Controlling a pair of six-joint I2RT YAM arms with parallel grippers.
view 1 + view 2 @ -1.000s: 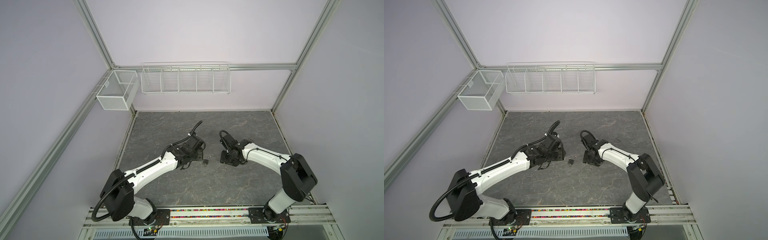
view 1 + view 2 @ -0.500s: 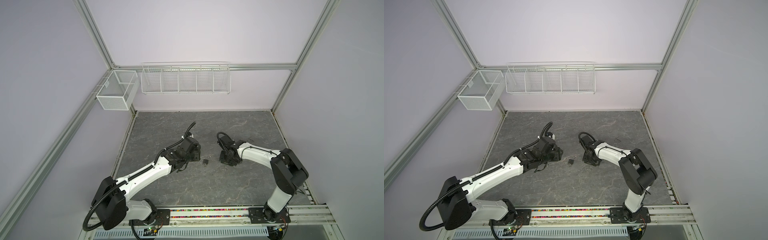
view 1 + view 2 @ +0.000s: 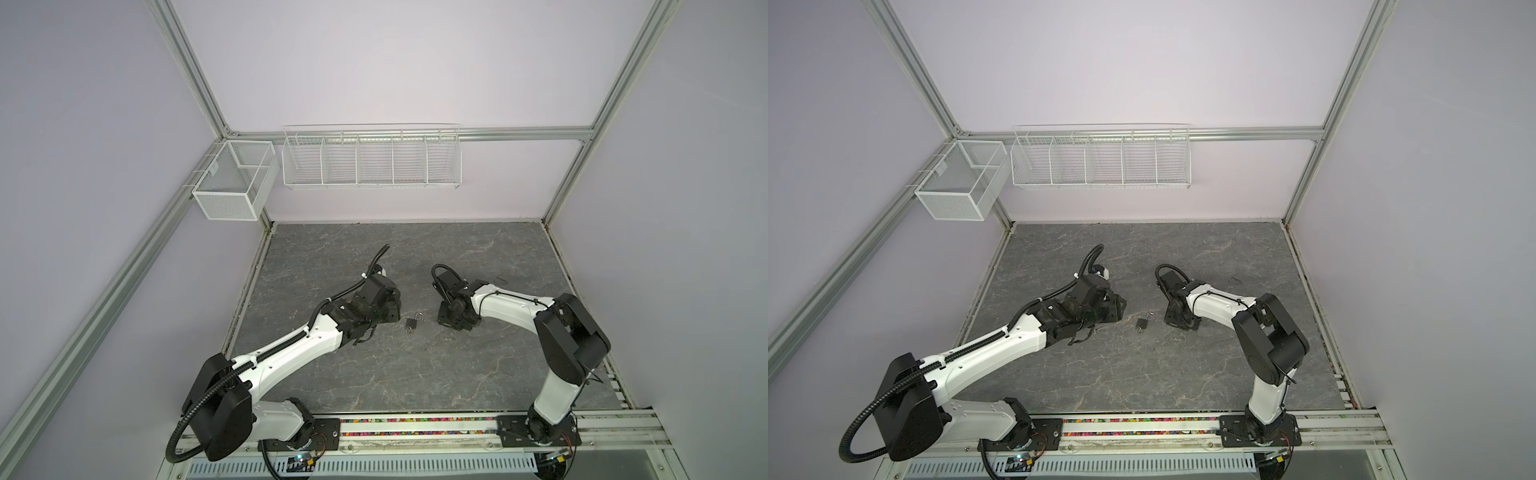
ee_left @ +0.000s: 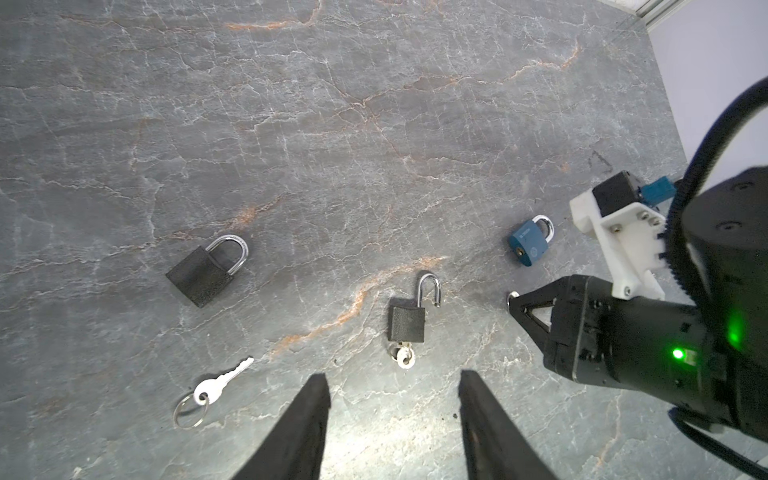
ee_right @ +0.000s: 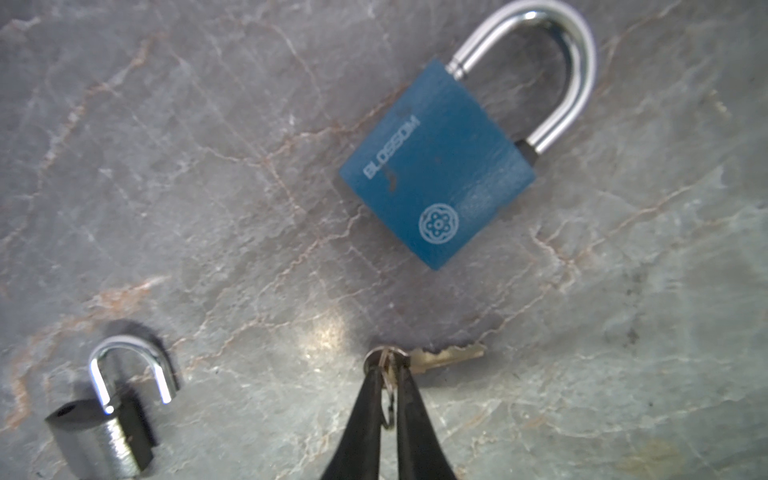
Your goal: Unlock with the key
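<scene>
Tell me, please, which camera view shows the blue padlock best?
The right wrist view: the blue padlock is large there, with its lettering legible. The left wrist view shows it small and distant; in both top views the right arm hides it.

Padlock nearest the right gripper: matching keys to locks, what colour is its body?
Blue padlock body with white lettering; clearest in the right wrist view.

Three padlocks lie in a row across the bench (image 3: 415, 374). The middle padlock (image 3: 411, 323) sits between the left tool (image 4: 393, 376) and the right tool (image 5: 386, 361), with a key (image 4: 403, 355) in its base. The right padlock (image 5: 436, 183) lies just beside the right tool, a second key (image 5: 446, 355) at that tool's tip. The left padlock (image 4: 206, 270), apparently under the left arm in both top views, has a loose key (image 4: 216, 384) near it.
</scene>
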